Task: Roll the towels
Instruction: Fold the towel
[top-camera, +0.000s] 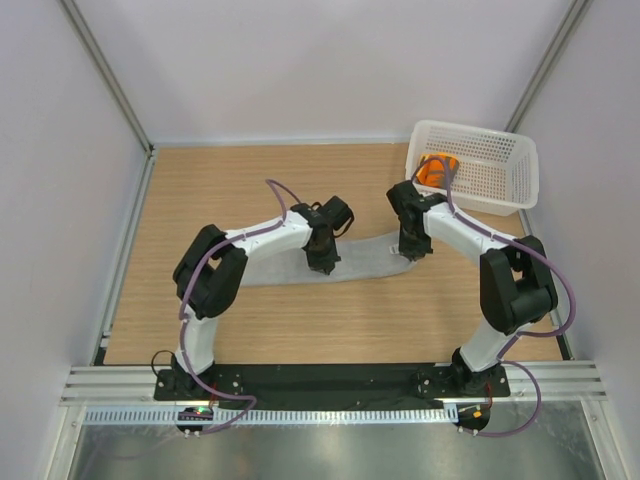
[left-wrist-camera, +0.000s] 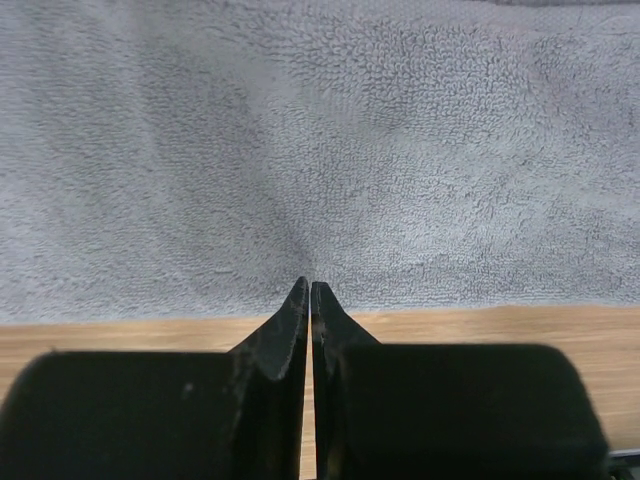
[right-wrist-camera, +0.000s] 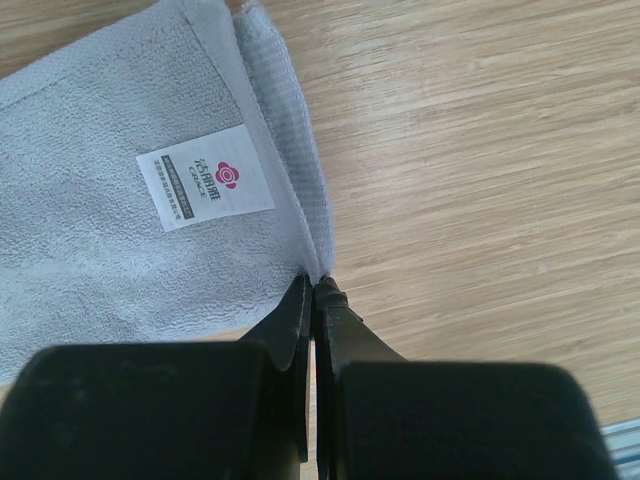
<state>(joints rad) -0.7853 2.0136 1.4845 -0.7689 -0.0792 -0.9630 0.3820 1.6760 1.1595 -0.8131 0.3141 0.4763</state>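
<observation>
Grey towel (top-camera: 368, 260) lies flat on the table (top-camera: 300, 330) as a long strip, its long axis running left to right across the front of both arms.

Right gripper (right-wrist-camera: 315, 290): fingers closed tight, pinching the hem at the strip's right-hand short end, just beside the white tag (right-wrist-camera: 205, 178). From those fingertips the cloth stretches away to the left.

Left gripper (left-wrist-camera: 310, 292): also closed, at a long edge about midway along the strip. The pile puckers toward the tips, but no cloth is held between them.

Orange towel (top-camera: 437, 168) sits well apart, in the near-left corner of the white basket (top-camera: 500, 185) at the table's far right.

Judgement: any roll must travel along the long axis. The right arm holds the end it would start from.
</observation>
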